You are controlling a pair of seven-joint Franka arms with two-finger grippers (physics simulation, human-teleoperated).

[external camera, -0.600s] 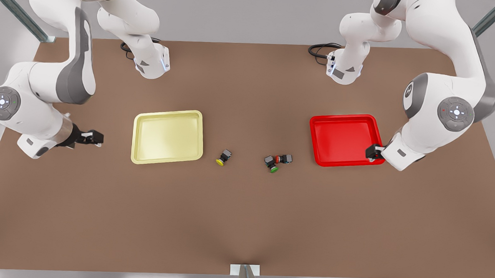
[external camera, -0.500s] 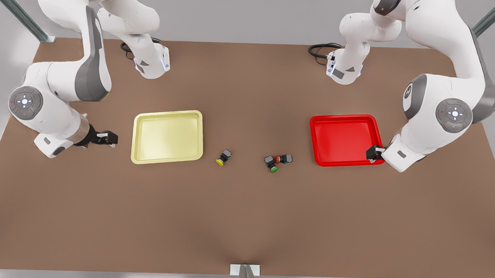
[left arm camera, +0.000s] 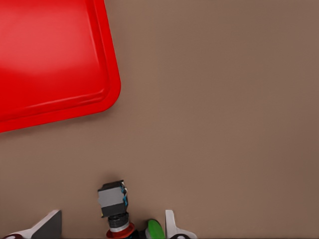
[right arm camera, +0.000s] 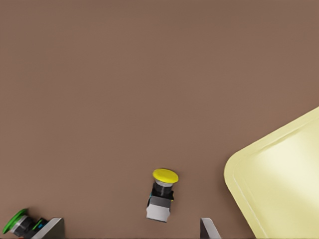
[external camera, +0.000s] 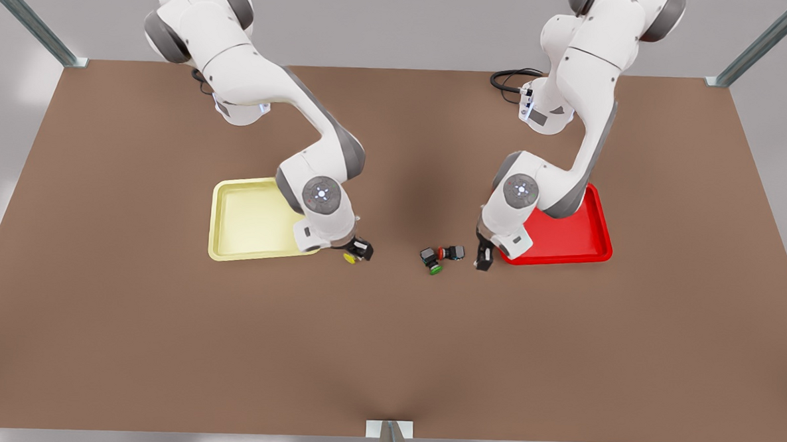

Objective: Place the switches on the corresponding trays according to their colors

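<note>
Presently on the bench (external camera: 162,337): two trays, three small push-buttons, both arms low near the middle.
Yellow tray (external camera: 247,221): left of centre in the front view, its near right corner under the right arm's wrist.
Right gripper (external camera: 359,249): just off that corner, above the yellow switch (external camera: 350,257); jaws wide, not touching it.
Yellow switch, right wrist view (right arm camera: 162,196): lying on the bench between the spread fingers (right arm camera: 55,228), beside the yellow tray (right arm camera: 279,184) and outside it.
Green-capped button (external camera: 433,262): mid-bench, touching the red switch (external camera: 450,253).
Red switch, left wrist view (left arm camera: 113,204): on the bench, outside the red tray (left arm camera: 50,59), with the green cap (left arm camera: 154,229) right beside its red cap.
Left gripper (external camera: 483,259): just right of the red switch, by the red tray's near left corner; jaws wide, holding nothing.
Red tray (external camera: 565,242): right of centre, partly covered by the left arm.
</note>
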